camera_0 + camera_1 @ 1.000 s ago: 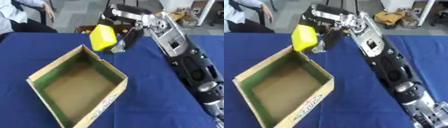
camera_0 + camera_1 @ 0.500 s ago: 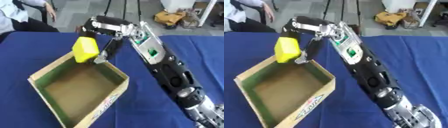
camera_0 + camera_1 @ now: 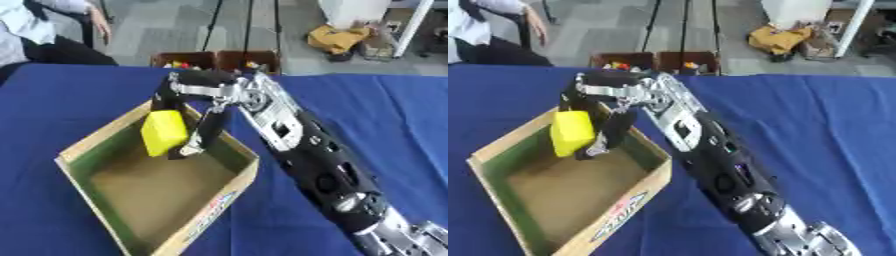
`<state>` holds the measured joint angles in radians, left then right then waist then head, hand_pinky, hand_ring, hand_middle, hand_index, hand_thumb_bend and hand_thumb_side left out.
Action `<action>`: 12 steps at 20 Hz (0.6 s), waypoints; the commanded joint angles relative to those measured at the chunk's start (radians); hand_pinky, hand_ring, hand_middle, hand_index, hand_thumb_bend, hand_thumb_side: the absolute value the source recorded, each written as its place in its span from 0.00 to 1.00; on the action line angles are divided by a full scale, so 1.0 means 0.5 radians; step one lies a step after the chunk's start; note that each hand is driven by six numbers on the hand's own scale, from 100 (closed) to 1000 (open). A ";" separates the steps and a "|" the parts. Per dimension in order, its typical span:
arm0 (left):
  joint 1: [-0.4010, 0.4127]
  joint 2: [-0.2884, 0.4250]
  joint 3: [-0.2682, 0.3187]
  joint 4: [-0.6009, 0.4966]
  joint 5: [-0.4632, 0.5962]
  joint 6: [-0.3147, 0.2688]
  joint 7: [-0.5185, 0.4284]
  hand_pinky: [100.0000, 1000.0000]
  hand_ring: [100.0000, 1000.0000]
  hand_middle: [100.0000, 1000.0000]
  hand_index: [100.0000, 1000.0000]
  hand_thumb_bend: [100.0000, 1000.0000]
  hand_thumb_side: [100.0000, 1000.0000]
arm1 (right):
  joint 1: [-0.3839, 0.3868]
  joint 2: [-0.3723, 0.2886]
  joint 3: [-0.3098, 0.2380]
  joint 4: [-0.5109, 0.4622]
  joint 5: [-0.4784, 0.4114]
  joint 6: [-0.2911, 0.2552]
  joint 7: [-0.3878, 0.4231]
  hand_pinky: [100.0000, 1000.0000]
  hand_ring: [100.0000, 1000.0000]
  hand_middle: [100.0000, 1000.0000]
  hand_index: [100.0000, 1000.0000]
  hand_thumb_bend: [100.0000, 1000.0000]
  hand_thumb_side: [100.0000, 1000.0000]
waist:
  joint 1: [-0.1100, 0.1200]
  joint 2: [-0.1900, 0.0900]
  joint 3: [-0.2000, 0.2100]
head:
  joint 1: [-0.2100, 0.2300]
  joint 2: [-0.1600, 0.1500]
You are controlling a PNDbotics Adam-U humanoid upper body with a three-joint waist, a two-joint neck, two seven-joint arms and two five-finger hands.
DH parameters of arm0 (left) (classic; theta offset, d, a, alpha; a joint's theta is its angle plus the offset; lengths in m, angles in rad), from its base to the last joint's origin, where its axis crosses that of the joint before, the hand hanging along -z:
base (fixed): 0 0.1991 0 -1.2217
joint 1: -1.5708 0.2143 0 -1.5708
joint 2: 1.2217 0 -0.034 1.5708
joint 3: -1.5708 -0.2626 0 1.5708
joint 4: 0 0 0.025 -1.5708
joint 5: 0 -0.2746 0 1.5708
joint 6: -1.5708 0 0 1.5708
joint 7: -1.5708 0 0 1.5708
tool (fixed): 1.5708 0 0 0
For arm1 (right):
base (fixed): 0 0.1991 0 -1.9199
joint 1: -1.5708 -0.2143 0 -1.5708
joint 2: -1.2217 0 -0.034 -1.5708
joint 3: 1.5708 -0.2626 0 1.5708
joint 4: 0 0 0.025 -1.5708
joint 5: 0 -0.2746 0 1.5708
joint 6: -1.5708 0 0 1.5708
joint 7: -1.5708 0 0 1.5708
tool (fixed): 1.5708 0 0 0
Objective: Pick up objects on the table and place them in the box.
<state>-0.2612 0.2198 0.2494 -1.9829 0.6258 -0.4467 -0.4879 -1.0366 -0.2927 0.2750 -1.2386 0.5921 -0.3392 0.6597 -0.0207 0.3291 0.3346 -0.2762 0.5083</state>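
The robot's right arm (image 3: 306, 160), black with silver joints, runs from the lower right corner up across the blue-covered counter (image 3: 367, 105) toward the middle of the scene. At its end the right hand (image 3: 197, 107) hangs over the open cardboard box (image 3: 210, 207), fingers (image 3: 203, 137) and thumb curled down around a yellow block (image 3: 164, 132). The block sits between thumb and fingers, held upright just inside the box's far corner, above the brown floor of the box; whether its lower edge touches the box cannot be told. Directly below and to the left of the hand lies the box itself, set askew on the counter, with green inner walls, a bare brown bottom and printed lettering along its near outer wall. The fingertips are still above the level of the box's rim. Beyond the hand, past the far edge of the counter, two dark bins (image 3: 219, 60) stand on the floor holding small coloured things too small to make out. Farther off to the right of the hand, a yellowish-brown bundle (image 3: 337, 37) lies on the grey floor beside a white upright post (image 3: 411, 27). The left hand shows in neither view.
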 commanded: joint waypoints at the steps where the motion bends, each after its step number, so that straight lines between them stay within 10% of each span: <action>1: -0.025 0.044 -0.008 -0.034 0.027 -0.019 0.000 0.74 0.68 0.87 0.96 0.00 1.00 | -0.031 0.009 0.021 0.033 0.096 -0.075 -0.027 0.45 0.45 0.14 0.32 0.00 0.00 | -0.025 -0.008 0.006 | -0.010 -0.020; 12: -0.034 0.045 -0.005 -0.034 0.037 -0.015 -0.004 0.74 0.68 0.87 0.96 0.00 1.00 | 0.024 0.049 0.079 0.116 0.243 -0.265 -0.039 0.55 0.54 0.25 0.44 0.00 0.00 | -0.028 -0.002 -0.003 | -0.017 -0.019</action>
<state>-0.2668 0.2198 0.2442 -1.9829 0.6415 -0.4529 -0.4879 -1.0102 -0.2672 0.3149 -1.1732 0.7071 -0.4592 0.6381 -0.0244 0.3292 0.3331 -0.2811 0.5082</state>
